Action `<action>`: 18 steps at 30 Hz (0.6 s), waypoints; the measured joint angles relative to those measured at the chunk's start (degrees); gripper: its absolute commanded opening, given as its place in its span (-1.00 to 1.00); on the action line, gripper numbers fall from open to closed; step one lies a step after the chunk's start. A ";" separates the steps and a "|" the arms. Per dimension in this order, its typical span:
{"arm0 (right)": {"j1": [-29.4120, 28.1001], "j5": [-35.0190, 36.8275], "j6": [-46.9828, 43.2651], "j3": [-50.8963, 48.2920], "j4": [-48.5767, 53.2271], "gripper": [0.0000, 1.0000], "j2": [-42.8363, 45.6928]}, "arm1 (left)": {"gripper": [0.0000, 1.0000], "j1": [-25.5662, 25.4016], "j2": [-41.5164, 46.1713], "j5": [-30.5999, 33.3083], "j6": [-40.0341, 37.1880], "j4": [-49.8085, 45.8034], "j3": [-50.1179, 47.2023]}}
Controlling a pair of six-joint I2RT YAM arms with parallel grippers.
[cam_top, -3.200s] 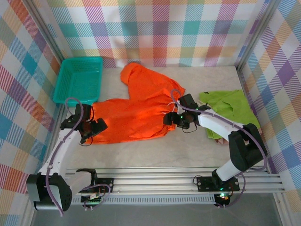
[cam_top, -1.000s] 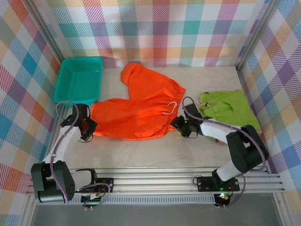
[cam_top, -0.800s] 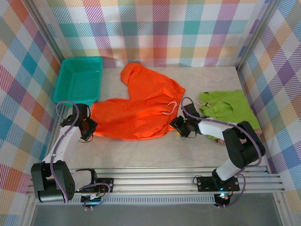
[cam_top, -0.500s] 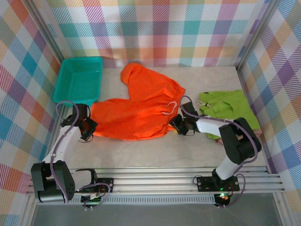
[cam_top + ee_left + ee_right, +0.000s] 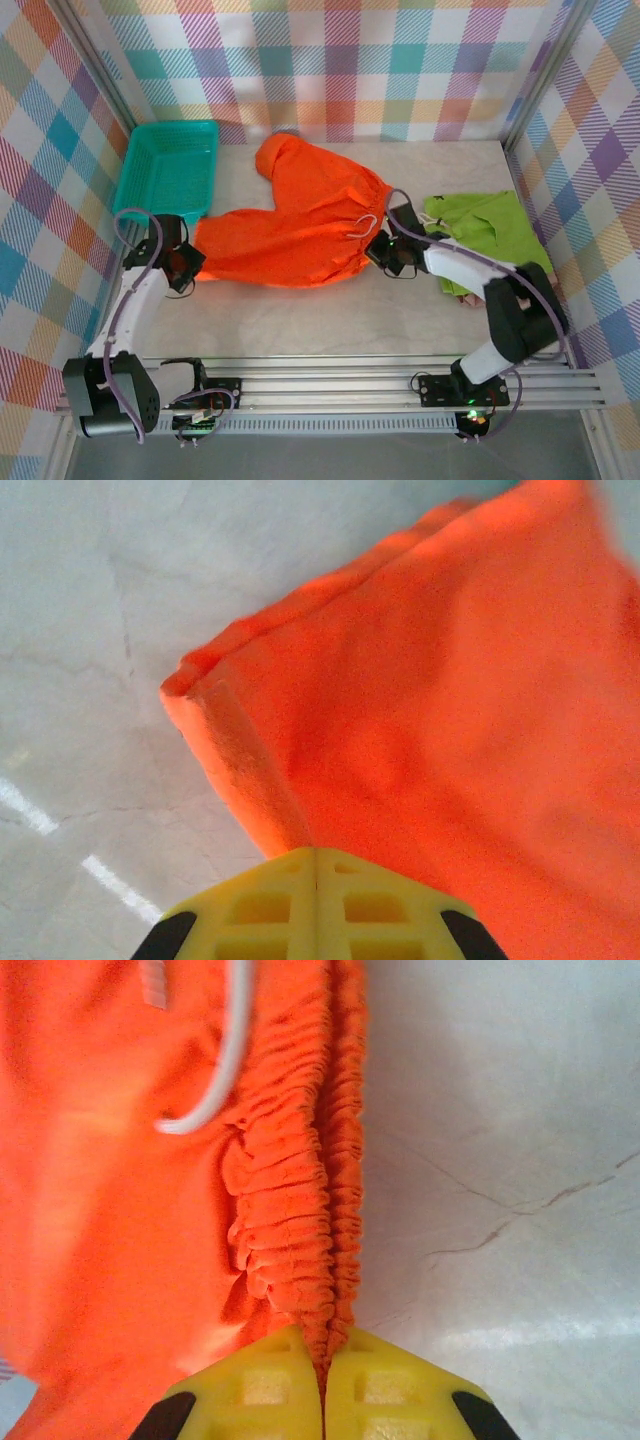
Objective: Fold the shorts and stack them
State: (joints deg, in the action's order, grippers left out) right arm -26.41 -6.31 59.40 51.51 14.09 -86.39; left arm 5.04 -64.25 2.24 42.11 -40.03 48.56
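On the pale table (image 5: 330, 320), the bright orange shorts (image 5: 290, 235) are spread across the middle, one leg reaching toward the back wall and the other stretched out to the left. The lime green shorts (image 5: 495, 230) are seen lying at the right side, just beside the right arm. A teal basket (image 5: 165, 170) stands in the far left corner, near the orange leg.

The orange shorts are gripped at both ends. The left gripper (image 5: 185, 262) is clamped on the leg hem (image 5: 200, 685) close to its corner. The right gripper (image 5: 385, 250) is pinched together on the gathered waistband (image 5: 300, 1220), whose ruffled edge runs straight into the closed jaws. A white drawstring (image 5: 215, 1070) lies looped on the cloth just beside that grip.

The step in hand is judged to be the drawing-out of the garment ahead of its first fold. It is best done with both ends raised together and only slightly, so that the cloth is tensioned evenly and no slack bunches in the middle. The pull should be directed along the line between the two grips, since a sideways tug could slip the thin hem free. The far leg should be brought over neatly, the drawstring tucked clear of the crease, and the green pair left undisturbed.
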 measured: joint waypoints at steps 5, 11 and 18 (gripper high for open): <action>0.92 4.00 -7.04 8.79 7.30 -1.00 10.49 | -1.00 0.00 4.31 -1.42 -0.28 -2.51 8.96; 2.10 5.27 -14.97 24.02 14.73 -1.00 13.05 | -1.00 0.00 4.35 -3.89 -0.94 -5.62 25.03; 2.45 3.78 -21.64 43.17 20.37 -1.00 7.02 | -1.00 0.02 -1.86 -6.14 -1.66 -6.56 46.31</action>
State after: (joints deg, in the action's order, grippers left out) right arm -23.97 -2.52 37.76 94.67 34.46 -79.37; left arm 5.06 -66.11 -3.90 40.45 -46.59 94.87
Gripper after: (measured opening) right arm 0.074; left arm 0.049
